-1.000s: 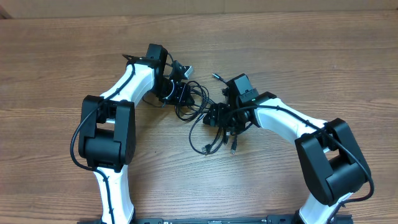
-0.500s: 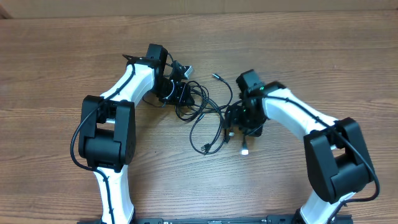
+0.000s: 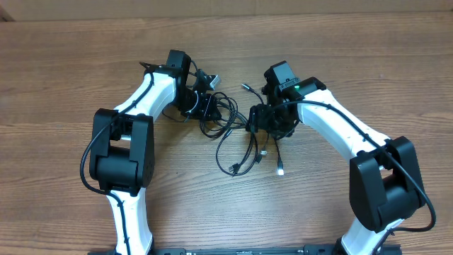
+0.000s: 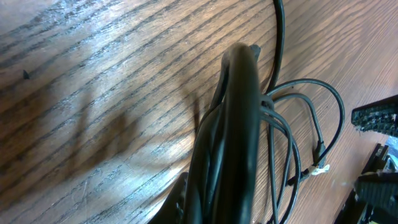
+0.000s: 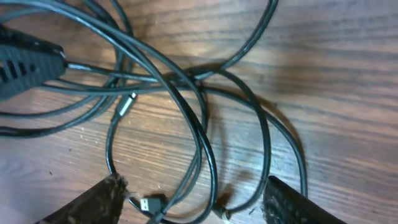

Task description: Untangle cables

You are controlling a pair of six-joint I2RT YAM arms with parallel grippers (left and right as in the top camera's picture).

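wooden table [image 3: 71,57] carried the cables [image 3: 237,145] in one loose heap between the two arms. left gripper [image 3: 204,106] was closed, and a bunch of cords ran straight out from its jaws, so i judge it was clamped on them. right gripper [image 5: 199,202] had its jaws wide apart, holding nothing. several crossed loops lay between and just ahead of them, and a small plug [image 5: 146,204] was close to one fingertip. i think the danger was this: if these jaws closed on more than one cord, a pull against the clamped bunch could tighten the crossing, or drag the whole heap.
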